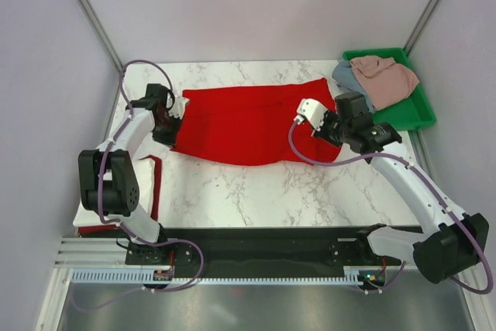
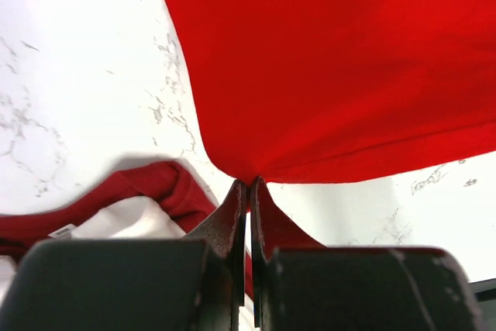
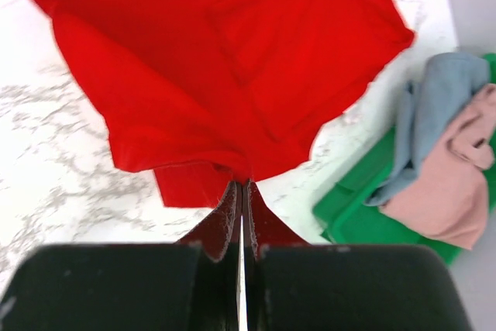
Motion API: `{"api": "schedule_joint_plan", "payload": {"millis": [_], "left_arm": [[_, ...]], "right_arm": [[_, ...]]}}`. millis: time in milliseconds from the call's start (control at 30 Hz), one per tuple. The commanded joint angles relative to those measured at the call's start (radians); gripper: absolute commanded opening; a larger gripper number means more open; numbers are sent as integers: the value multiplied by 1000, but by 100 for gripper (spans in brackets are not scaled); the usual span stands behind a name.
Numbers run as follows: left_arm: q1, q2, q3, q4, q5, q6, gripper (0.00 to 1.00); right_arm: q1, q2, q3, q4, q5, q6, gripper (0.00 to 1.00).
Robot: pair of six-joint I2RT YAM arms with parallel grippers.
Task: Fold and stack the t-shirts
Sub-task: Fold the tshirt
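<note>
**Red t-shirt pinched at both ends, spread along the far half of the worktop**

The red t-shirt (image 1: pixel 248 123) lies spread across the far middle of the marble worktop (image 1: pixel 256 191), its long side running from left to right. Its near hem bows toward the arms in the middle.

At the shirt's left end, the left gripper (image 1: pixel 170 136) has its two fingers pressed together on a drawn-up point of red cloth. In the left wrist view the fabric (image 2: pixel 333 67) fans out from the closed fingertips (image 2: pixel 249 184). At the shirt's right end, the right gripper (image 1: pixel 324 131) is clamped in the same way. In its wrist view the cloth (image 3: pixel 232 60) gathers into folds just above the closed tips (image 3: pixel 242 185).

Near the worktop's left edge, just beside the left arm, lies a red-edged white cloth (image 2: pixel 147 191). It is probably another shirt, though too little of it shows to be sure.

In the far right corner sits the green tray (image 1: pixel 418 114), close beside the red shirt. It holds a crumpled pale pink t-shirt (image 1: pixel 387 75) lying over a grey-blue t-shirt (image 1: pixel 345 75), whose edge spills over the tray's left rim.
</note>
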Motion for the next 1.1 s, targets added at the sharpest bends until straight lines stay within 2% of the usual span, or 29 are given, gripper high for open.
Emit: {"api": "schedule_joint_plan", "payload": {"millis": [0,467,767,1067], "left_arm": [[3,0,94,-35,23,3,2],[16,168,306,-44,26,-45,2],[16,359,541,-121,42,-28,2],[16,444,605,-136,28,-21,2]], "right_arm": [[-20,41,79,78,49,21,0],[-99,302,272,220,85,53,0],[-135,529,452,291,99,82,0],[-167,699,627,310,99,119,0]]}}
